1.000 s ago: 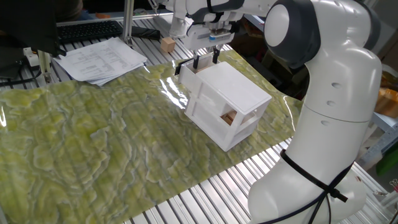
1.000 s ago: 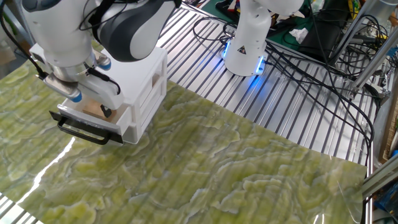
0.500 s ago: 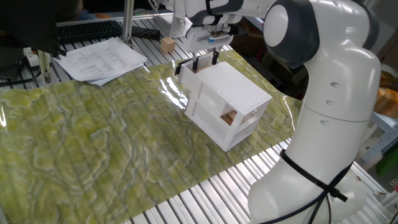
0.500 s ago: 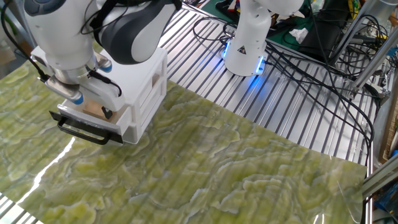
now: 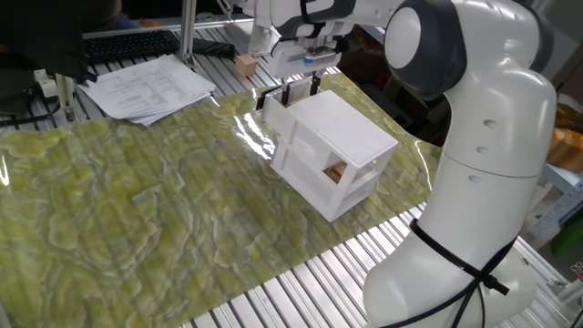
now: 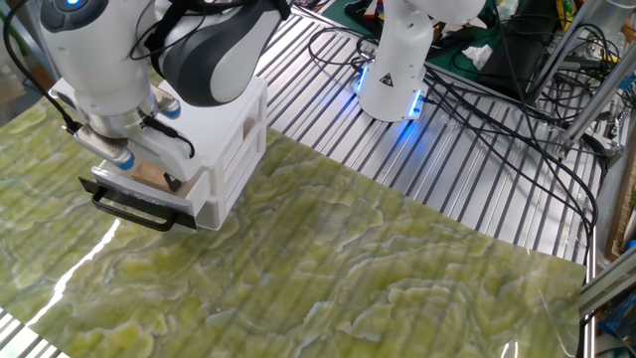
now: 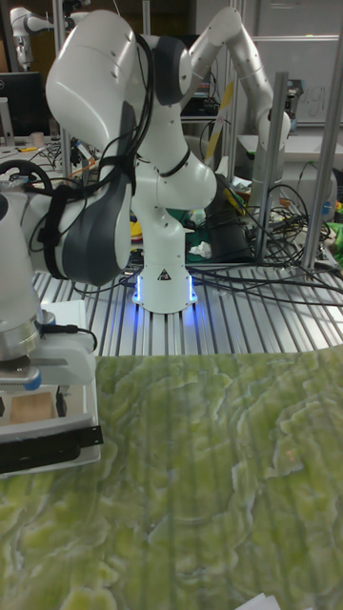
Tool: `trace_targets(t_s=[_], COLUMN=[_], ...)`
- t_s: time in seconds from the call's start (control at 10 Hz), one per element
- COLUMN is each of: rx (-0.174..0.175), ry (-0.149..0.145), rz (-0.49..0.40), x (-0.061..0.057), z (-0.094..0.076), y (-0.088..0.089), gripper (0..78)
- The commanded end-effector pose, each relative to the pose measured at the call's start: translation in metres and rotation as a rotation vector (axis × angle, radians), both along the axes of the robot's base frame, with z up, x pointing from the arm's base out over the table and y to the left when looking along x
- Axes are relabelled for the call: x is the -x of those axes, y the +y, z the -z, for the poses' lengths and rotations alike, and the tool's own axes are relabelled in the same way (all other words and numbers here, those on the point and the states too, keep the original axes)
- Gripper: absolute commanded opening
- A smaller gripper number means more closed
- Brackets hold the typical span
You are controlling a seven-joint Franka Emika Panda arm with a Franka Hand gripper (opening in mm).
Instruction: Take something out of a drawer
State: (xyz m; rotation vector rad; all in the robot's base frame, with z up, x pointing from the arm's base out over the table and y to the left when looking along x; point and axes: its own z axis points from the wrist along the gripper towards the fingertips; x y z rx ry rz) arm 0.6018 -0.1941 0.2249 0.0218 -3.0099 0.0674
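The white cabinet (image 5: 335,146) stands on the green mat, and its upper drawer (image 6: 189,204) is pulled out, black handle (image 6: 137,212) in front. A pale tan wooden cube (image 7: 29,408) lies in the drawer. My gripper (image 7: 31,405) reaches down into the drawer, open, with a black finger on each side of the cube. One finger (image 6: 171,181) shows right of the cube (image 6: 147,175); the other is hidden behind the hand. From behind, the gripper (image 5: 302,87) has both fingers dipping into the drawer, and the cube is hidden there.
A second wooden cube (image 5: 244,64) sits on the slatted table beyond the mat, near papers (image 5: 150,87) and a keyboard (image 5: 132,44). Something tan (image 5: 335,171) shows inside the cabinet's lower opening. Another robot's base (image 6: 396,70) and cables (image 6: 497,109) lie behind the cabinet.
The arm has shifted very slightly above the drawer. The fingers stay on either side of the cube, and the drawer and cabinet have not moved.
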Motion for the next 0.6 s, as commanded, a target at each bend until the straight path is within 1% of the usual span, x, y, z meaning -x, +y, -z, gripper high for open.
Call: trace_targets(t_s=[0.1,0.2,0.4,0.6], rx=[-0.005,-0.005,0.004,0.004], ry=[-0.013,-0.026,-0.015,-0.008], rz=[0.007,0.003,-0.01,-0.019], x=[-0.0007,-0.0007,-0.0007,-0.0007], z=[-0.0016,-0.0016,-0.0016,-0.0016], y=[-0.0005,-0.0005,-0.0005,-0.0005], gripper=[77.5,77.5,77.5,77.5])
